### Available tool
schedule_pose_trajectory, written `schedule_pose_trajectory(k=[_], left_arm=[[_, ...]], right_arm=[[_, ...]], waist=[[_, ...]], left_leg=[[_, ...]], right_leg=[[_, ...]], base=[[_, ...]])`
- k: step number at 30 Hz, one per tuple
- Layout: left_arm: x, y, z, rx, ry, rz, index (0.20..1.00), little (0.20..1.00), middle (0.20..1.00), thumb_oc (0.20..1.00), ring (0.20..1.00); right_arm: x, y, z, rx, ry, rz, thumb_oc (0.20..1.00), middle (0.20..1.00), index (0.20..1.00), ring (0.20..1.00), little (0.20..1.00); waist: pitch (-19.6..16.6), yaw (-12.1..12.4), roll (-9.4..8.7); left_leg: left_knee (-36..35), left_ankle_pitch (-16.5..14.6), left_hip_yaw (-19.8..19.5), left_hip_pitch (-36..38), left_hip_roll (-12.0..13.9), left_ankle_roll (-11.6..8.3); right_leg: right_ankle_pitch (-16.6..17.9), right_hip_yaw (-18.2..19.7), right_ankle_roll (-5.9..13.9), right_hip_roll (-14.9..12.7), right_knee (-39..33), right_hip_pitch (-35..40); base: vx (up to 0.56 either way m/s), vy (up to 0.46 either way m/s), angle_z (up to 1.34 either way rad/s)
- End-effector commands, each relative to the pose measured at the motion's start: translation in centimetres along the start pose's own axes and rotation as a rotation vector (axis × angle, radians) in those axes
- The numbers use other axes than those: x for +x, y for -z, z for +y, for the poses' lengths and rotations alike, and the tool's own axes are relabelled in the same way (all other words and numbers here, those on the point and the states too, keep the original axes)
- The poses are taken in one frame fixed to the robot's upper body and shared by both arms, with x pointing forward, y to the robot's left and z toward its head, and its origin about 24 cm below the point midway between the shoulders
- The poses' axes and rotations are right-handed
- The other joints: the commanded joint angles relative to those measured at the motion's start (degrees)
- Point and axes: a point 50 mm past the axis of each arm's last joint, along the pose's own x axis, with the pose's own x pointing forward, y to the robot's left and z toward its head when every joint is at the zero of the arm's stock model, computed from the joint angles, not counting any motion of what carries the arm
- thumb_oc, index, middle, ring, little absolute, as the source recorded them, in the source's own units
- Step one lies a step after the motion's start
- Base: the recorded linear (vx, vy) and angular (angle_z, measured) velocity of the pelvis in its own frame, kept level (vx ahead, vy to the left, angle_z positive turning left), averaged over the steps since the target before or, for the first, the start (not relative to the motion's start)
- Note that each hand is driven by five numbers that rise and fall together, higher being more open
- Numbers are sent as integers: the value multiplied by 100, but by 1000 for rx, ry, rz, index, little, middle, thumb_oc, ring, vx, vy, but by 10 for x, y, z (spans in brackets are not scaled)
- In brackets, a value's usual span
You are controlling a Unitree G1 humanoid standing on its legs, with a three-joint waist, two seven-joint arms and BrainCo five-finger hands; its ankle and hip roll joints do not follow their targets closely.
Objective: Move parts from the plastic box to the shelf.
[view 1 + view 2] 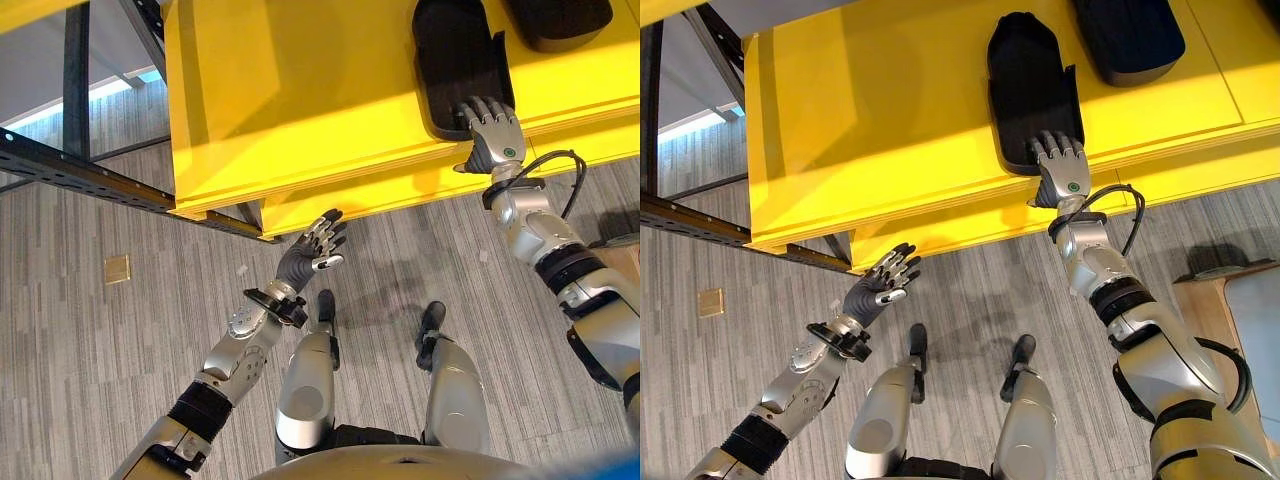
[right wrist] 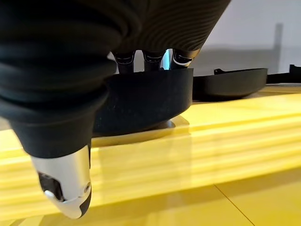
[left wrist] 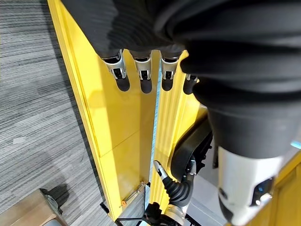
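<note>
1. Spanning the far side of the scene, the yellow shelf (image 1: 300, 110) carries at least three black parts.
2. The nearest black part (image 1: 1030, 90) lies with its long axis running away from the robot, its near end at the shelf's front edge.
3. The right robot hand (image 1: 1062, 168) rests straight fingers on that near end, gripping nothing.
4. The left robot hand (image 1: 312, 252) hangs open and empty, well apart, before the shelf.
</note>
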Motion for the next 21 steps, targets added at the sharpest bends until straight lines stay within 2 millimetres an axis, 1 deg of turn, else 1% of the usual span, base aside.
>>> schedule_pose_trajectory(k=[1,7,9,10,11,12,14,21], left_arm=[[1,-17,-18,12,99,-76,1000,1000,1000,1000,1000],[-1,-16,-18,13,111,-65,1000,1000,1000,1000,1000],[-1,-16,-17,15,114,-63,1000,1000,1000,1000,1000],[-1,-16,-18,17,117,-61,1000,1000,1000,1000,1000],[-2,-15,-18,18,118,-58,1000,1000,1000,1000,1000],[-2,-15,-18,18,119,-57,1000,1000,1000,1000,1000],[-3,-16,-18,19,121,-56,1000,1000,1000,1000,1000],[-4,-16,-17,21,123,-52,1000,1000,1000,1000,1000]], right_arm=[[26,-9,-41,-90,131,-67,1000,1000,1000,1000,1000],[30,-7,-41,-145,93,-81,1000,1000,1000,1000,1000],[32,-6,-41,-174,69,-80,846,846,846,846,846],[33,-6,-40,-182,57,-78,809,809,809,809,809],[33,-4,-38,-196,40,-79,354,354,354,354,354],[34,-4,-38,-212,35,-83,200,200,200,200,200],[35,-5,-37,-234,8,-88,200,200,200,200,200],[36,6,-34,-248,-18,-17,200,200,200,200,200]], waist=[[16,239,-92],[16,304,-78],[16,330,-74],[16,346,-73],[16,371,-68],[16,386,-64],[16,413,-57],[16,466,-57]], left_leg=[[658,-414,-11,-120,301,10],[690,-400,-44,-198,300,5],[694,-397,-55,-215,296,7],[695,-393,-60,-222,296,7],[719,-410,-70,-230,300,1],[727,-409,-76,-241,301,-1],[752,-408,-87,-279,302,-1],[755,-396,-104,-333,305,0]], right_leg=[[66,-189,499,-355,5,159],[35,-218,492,-380,98,78],[30,-232,492,-390,120,58],[27,-241,489,-396,130,52],[0,-256,489,-410,164,54],[-4,-262,488,-419,178,47],[-12,-277,488,-440,221,13],[-32,-297,488,-459,283,-42]], base=[[0,0,0],[0,0,0],[0,0,0],[0,0,0],[0,0,0],[0,0,0],[4,-3,2],[4,-2,6]])
